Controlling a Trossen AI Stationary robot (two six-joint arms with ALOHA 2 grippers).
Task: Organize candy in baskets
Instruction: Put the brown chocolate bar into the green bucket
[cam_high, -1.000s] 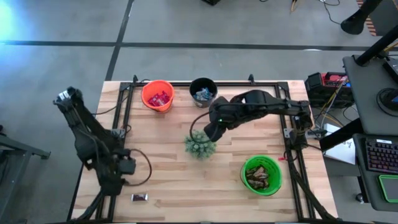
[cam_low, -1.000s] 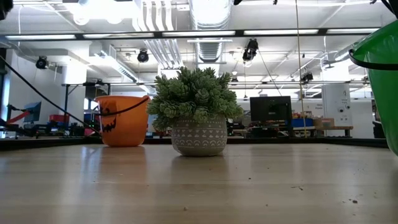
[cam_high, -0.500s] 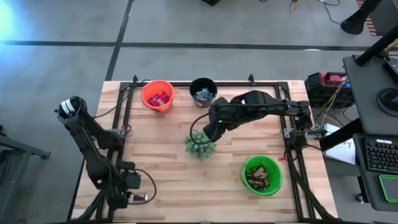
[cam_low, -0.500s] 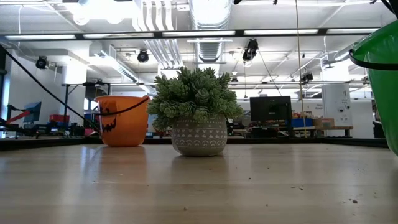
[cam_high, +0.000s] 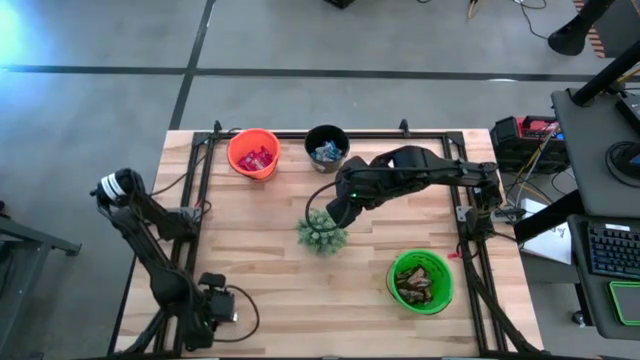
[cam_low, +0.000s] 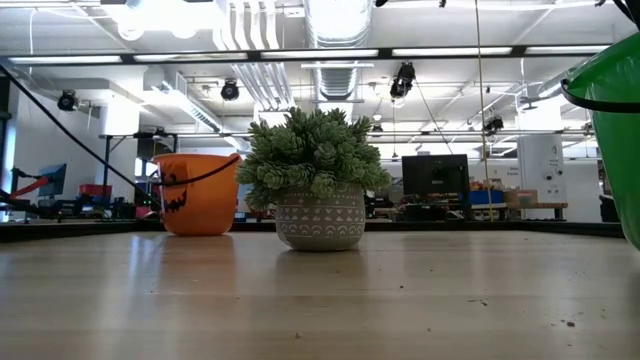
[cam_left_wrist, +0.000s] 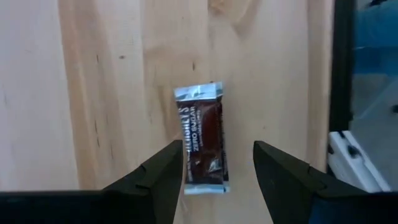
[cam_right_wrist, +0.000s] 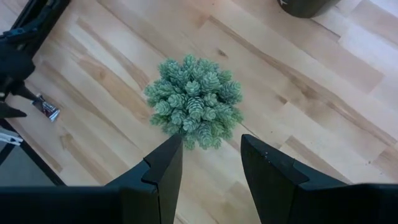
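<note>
One dark brown wrapped candy (cam_left_wrist: 202, 140) lies flat on the wood near the table's near left corner. My left gripper (cam_left_wrist: 217, 171) hangs open just above it, pointing steeply down, one finger on each side of the candy's nearer end. In the high view the left gripper (cam_high: 215, 305) hides the candy. My right gripper (cam_high: 335, 210) waits open, high over the spiky green plant (cam_right_wrist: 196, 102). The orange basket (cam_high: 253, 153) holds red candy, the black basket (cam_high: 327, 146) blue-and-silver candy, and the green basket (cam_high: 420, 282) brown candy.
The potted plant (cam_low: 318, 180) stands at the table's middle. A black metal frame (cam_high: 200, 190) runs along the table's sides, and its left rail (cam_left_wrist: 344, 62) lies close beside the candy. Bare wood lies between the plant and the near edge.
My left gripper has gone down and toward the table's near edge, ending over the brown candy, which it now covers in the high view. Its fingers have stayed apart. The candy has not moved.
</note>
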